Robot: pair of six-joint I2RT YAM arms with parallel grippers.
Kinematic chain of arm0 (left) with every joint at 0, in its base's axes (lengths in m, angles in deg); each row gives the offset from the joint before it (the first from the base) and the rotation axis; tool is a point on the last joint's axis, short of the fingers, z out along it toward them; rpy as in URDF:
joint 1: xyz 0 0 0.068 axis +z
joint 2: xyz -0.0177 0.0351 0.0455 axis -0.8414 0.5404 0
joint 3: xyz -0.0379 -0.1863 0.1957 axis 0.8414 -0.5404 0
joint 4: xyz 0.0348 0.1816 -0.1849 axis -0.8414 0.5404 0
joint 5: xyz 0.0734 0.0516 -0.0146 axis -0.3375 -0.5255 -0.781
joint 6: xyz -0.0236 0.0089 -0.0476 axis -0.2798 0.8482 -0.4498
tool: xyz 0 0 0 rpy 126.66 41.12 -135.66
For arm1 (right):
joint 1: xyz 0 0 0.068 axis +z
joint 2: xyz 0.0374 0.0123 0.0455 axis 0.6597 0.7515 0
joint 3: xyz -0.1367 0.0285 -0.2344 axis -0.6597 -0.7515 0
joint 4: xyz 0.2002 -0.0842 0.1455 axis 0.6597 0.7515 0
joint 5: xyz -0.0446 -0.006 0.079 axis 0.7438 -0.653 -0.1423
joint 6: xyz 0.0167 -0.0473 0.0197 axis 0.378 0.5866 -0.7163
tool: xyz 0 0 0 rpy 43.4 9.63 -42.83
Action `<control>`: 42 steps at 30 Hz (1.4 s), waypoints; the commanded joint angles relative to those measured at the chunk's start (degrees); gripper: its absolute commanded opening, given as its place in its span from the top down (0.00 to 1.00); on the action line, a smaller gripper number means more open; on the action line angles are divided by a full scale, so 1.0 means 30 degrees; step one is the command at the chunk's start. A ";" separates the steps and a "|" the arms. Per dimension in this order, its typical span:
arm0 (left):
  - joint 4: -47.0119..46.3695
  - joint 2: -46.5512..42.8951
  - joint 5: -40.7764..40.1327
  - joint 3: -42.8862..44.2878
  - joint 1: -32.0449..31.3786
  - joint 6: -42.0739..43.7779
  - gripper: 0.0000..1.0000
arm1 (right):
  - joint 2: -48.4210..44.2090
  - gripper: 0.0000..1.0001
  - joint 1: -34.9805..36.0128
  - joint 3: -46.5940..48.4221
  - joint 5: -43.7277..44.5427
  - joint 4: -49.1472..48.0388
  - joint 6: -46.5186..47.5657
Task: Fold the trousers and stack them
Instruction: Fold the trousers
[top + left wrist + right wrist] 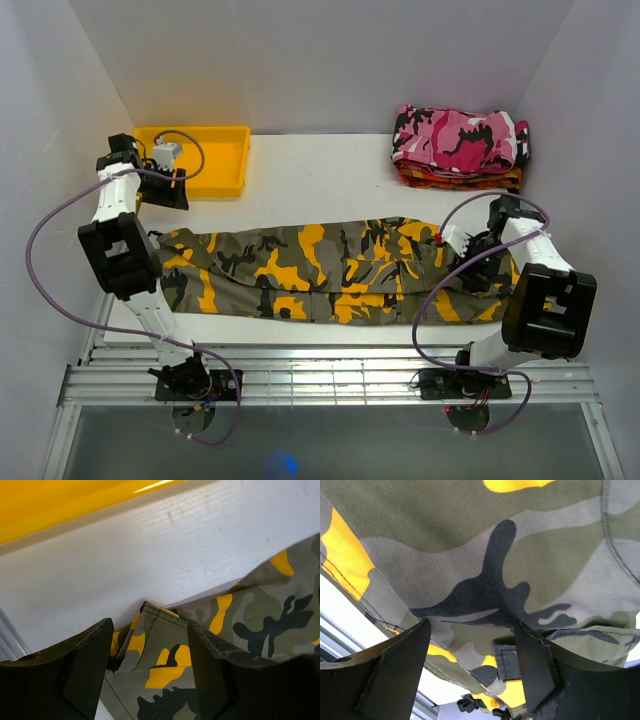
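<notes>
The camouflage trousers (pixel 330 270) lie stretched left to right across the white table, folded lengthwise, with the leg ends at the left. My left gripper (pixel 168 200) is open just above the far left hem corner. In the left wrist view that corner of the trousers (pixel 165 655) lies between the spread fingers (pixel 85 665). My right gripper (pixel 470 262) is open at the right end, over the waist part. In the right wrist view the trousers' cloth (pixel 485 555) fills the frame and hangs between the spread fingers (pixel 535 665); neither finger pinches it.
A yellow tray (pixel 215 160) stands at the back left, just beyond the left gripper, and shows in the left wrist view (pixel 60 505). A folded pink camouflage garment (pixel 460 138) lies on an orange-red garment (pixel 460 178) at the back right. White walls enclose the table; metal rails (pixel 320 380) run along its near edge.
</notes>
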State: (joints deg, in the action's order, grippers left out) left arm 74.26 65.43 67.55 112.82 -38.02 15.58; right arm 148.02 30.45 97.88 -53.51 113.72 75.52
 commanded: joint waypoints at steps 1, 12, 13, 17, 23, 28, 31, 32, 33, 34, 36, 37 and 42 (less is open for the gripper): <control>0.3485 0.1611 0.1178 0.1982 0.0140 0.4566 0.27 | 0.0173 0.27 0.0007 -0.0109 0.0418 -0.0270 0.0844; 0.6243 0.5306 0.1121 0.4127 0.0111 0.9004 0.21 | 0.0909 0.24 0.0007 0.0390 0.0535 0.0961 0.1868; 0.6509 0.5425 0.1238 0.4127 0.0111 0.9179 0.22 | 0.0880 0.23 0.0007 0.0360 0.0594 0.1049 0.1898; 0.7391 0.5426 0.2234 0.3631 0.0111 0.9621 0.36 | 0.0909 0.23 0.0007 0.0476 0.0741 0.1021 0.1928; 0.6602 0.4168 0.4168 0.3163 0.0462 0.9240 0.64 | 0.0909 0.25 0.0007 0.0565 0.0829 0.1021 0.1782; 0.6277 0.3025 0.4959 0.2985 0.0960 0.9648 0.94 | 0.0734 0.25 0.0007 0.0419 0.0681 0.0321 0.1460; 0.6393 0.2176 0.5047 0.2634 0.1515 0.9824 1.00 | 0.0645 0.25 0.0007 0.0447 0.0711 0.0112 0.1196; 0.6452 0.1855 0.5657 0.2430 0.1807 1.0290 1.00 | 0.0616 0.24 0.0007 0.0477 0.0711 0.0141 0.1195; 0.6511 0.1039 0.5895 0.1819 0.2390 1.0584 1.00 | 0.0500 0.24 0.0007 0.0448 0.0711 0.0113 0.1195; 0.6598 0.0567 0.6129 0.1436 0.2657 1.0964 1.00 | 0.0441 0.24 0.0007 0.0419 0.0711 0.0083 0.1195; 0.6745 -0.1125 0.6888 -0.0284 0.3533 1.2749 1.00 | 0.0324 0.24 0.0007 0.0448 0.0682 0.0083 0.1195; 0.6717 -0.1688 0.7154 -0.0963 0.3829 1.3422 1.00 | 0.0323 0.24 0.0007 0.0506 0.0624 0.0257 0.1282; 0.6951 -0.4005 0.7041 -0.4949 0.4768 1.6647 1.00 | 0.0236 0.24 0.0036 0.0566 0.0243 0.1488 0.1985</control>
State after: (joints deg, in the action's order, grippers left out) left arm 93.69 57.28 85.60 102.63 -23.77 56.94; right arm 150.62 30.45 97.73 -51.43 114.77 79.65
